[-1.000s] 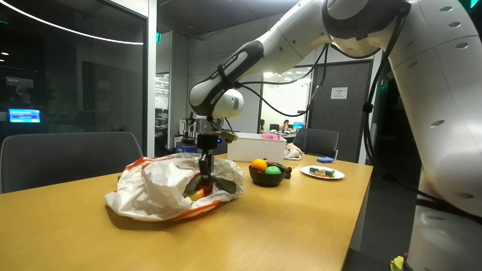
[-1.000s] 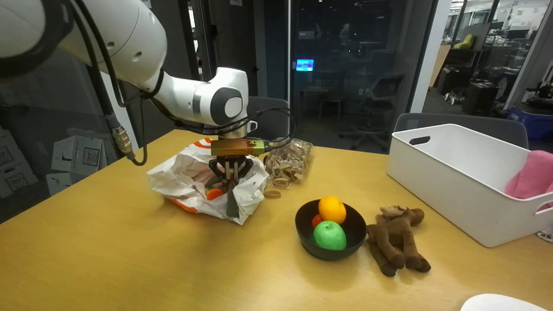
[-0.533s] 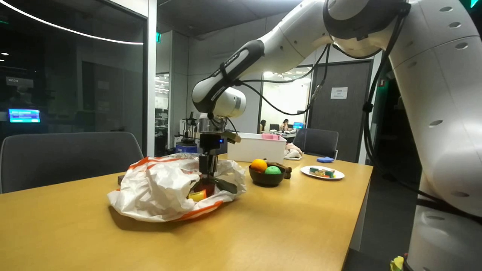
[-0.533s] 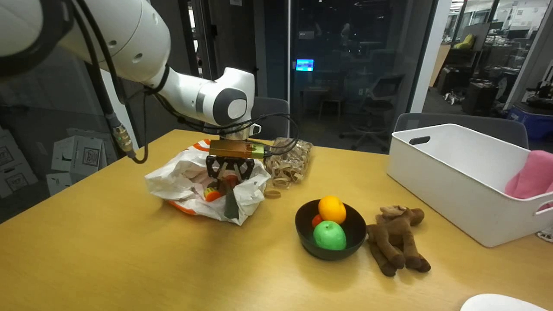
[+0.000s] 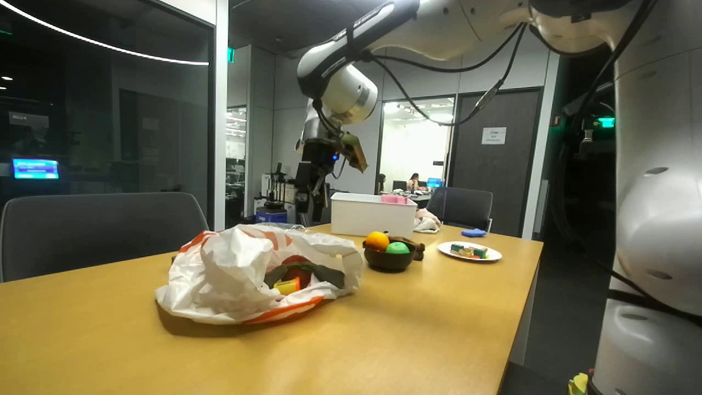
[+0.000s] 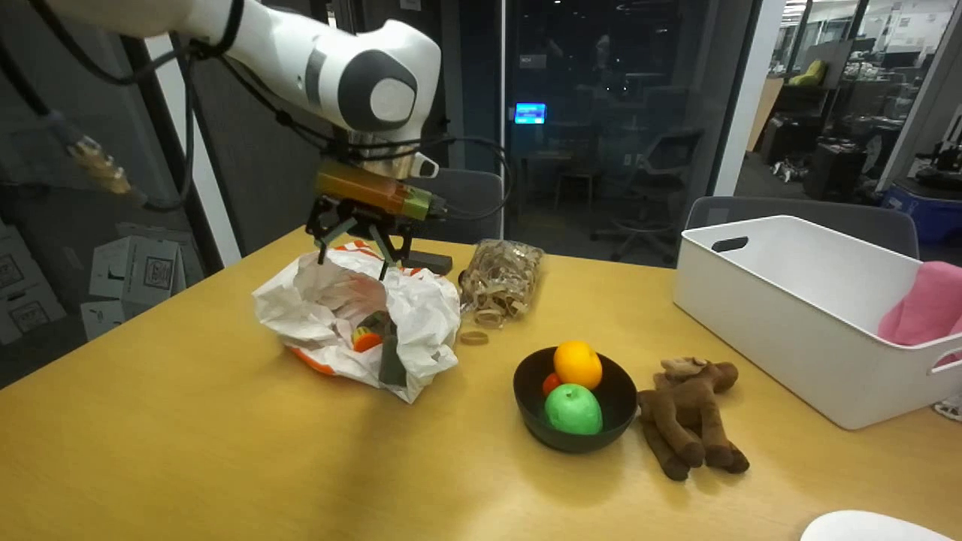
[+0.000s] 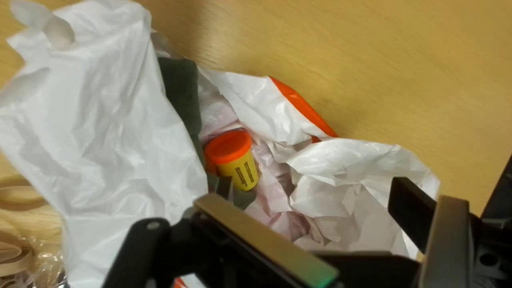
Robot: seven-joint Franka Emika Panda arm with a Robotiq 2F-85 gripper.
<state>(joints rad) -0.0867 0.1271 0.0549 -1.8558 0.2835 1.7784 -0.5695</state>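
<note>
Below claw (image 6: 352,269), up-frame of fingers (image 7: 264,237) in wrist view, closer to left-hand one there: yellow tub (image 7: 236,165) w/ orange lid (image 7: 229,147), inside mouth of crumpled white bag (image 7: 108,120). Long axis slanted, base end nearer claw, lid end farther; prob. tipped over, judging by both exterior views. Spread wide, nothing b/w fingers, no contact w/ bag visible. Only one arm (image 6: 301,68), so nearest by default. Just beside tub, partly hidden by bag: dark soft thing (image 7: 180,88), can't ID.

Under claw + bag: yellow wood-look table (image 6: 225,451). Near claw, just beside bag: clear pack of tan bands (image 6: 502,279), plus dark block (image 6: 428,261), use unclear. Farther from claw, approx. same side as pack: black bowl (image 6: 618,391) w/ orange (image 6: 578,364) + green apple (image 6: 573,409), then brown plush toy (image 6: 688,406) just beside bowl. Well apart from claw, past those: white bin (image 6: 766,323) w/ pink cloth (image 6: 924,304) inside; also white plate (image 5: 494,254) w/ small blocks (image 5: 471,251), seen whole only in an exterior view.

Room, beyond table edge from claw: grey chair (image 6: 466,184), dark glass wall (image 6: 639,98), small blue-lit screen (image 6: 530,113). In an exterior view, far past claw: dark door (image 5: 499,175) w/ paper sign (image 5: 494,136), bright office (image 5: 417,148) next to it w/ seated people (image 5: 414,180), too small for detail.
</note>
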